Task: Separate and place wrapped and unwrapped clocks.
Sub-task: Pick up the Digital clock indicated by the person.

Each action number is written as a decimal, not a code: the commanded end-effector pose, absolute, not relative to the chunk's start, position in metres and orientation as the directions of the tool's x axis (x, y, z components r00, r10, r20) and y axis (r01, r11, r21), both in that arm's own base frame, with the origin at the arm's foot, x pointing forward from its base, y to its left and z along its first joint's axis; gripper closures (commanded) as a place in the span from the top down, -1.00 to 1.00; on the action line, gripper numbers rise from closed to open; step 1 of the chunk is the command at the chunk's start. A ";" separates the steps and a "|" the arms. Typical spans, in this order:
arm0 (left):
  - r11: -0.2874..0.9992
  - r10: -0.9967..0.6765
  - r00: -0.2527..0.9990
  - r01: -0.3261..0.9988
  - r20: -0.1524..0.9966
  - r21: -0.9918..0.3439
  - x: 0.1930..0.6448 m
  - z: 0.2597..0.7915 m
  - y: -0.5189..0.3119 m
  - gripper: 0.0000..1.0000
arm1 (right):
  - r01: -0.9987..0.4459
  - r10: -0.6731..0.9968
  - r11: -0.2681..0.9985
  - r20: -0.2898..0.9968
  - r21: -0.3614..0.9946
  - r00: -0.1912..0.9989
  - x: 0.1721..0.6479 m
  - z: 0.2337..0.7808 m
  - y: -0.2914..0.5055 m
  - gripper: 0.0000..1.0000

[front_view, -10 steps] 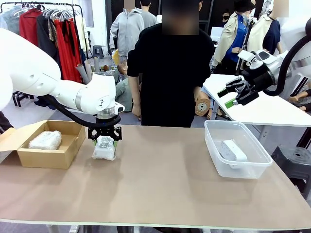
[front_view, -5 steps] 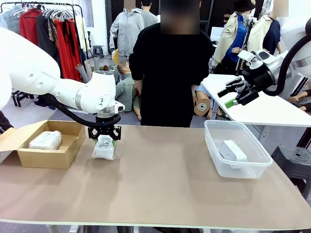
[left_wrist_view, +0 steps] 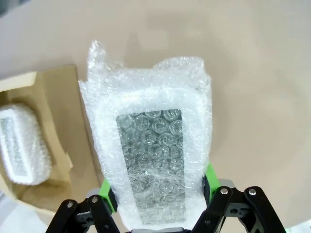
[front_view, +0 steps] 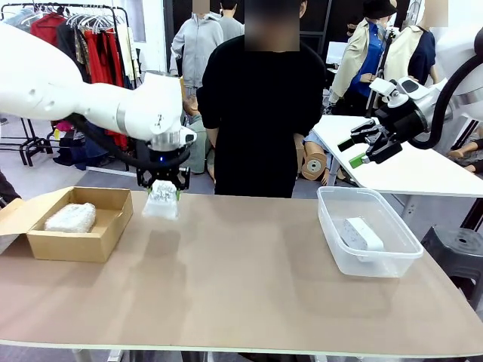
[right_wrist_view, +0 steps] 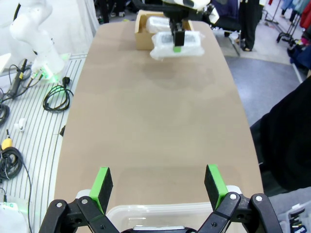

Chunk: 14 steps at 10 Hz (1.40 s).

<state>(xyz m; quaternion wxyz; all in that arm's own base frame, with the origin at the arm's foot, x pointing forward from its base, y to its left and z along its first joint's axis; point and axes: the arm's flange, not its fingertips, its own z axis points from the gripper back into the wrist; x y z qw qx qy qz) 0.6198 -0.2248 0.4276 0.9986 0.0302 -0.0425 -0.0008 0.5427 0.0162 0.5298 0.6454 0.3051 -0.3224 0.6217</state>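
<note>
My left gripper [front_view: 164, 188] is shut on a bubble-wrapped clock [front_view: 163, 201], which hangs clear above the table just right of the cardboard box [front_view: 45, 243]. In the left wrist view the wrapped clock [left_wrist_view: 151, 155] stands between the green pads [left_wrist_view: 209, 177]. A second wrapped clock [front_view: 70, 217] lies inside the box; it appears again in the left wrist view [left_wrist_view: 20, 145]. The bare white clock [front_view: 361, 233] lies in the clear tub [front_view: 332, 230] at the right. My right gripper [front_view: 358, 150] hangs open, high above the tub; in its own view its pads [right_wrist_view: 101, 183] stand wide apart over the tub rim [right_wrist_view: 160, 209].
A person in black stands at the far edge of the table, hands behind the back. A white table stands behind at the right. The brown tabletop [front_view: 249, 279] between box and tub is bare.
My left gripper closed on the wrapped clock and lifted it off the table, rising several centimetres. The right arm has not moved.
</note>
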 end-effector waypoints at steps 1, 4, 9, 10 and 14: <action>0.998 -0.014 0.995 0.009 0.094 0.056 0.632 0.461 -0.230 -1.00 | -0.999 0.607 0.041 0.795 -0.013 0.015 0.542 0.533 0.017 1.00; 0.999 -0.016 0.992 0.012 0.126 0.034 0.652 0.526 -0.245 -1.00 | -0.999 0.607 0.041 0.795 -0.013 0.015 0.542 0.533 0.017 1.00; 0.996 -0.087 0.970 0.093 0.227 -0.012 0.641 0.628 -0.286 -1.00 | -0.999 0.607 0.041 0.795 -0.013 0.015 0.542 0.533 0.017 1.00; 0.993 -0.109 0.963 0.115 0.248 -0.007 0.639 0.638 -0.290 -1.00 | -0.999 0.607 0.041 0.795 -0.013 0.015 0.542 0.533 0.017 1.00; 0.993 -0.105 0.960 0.114 0.258 -0.024 0.625 0.636 -0.290 -1.00 | -0.999 0.607 0.041 0.795 -0.013 0.015 0.542 0.533 0.017 1.00</action>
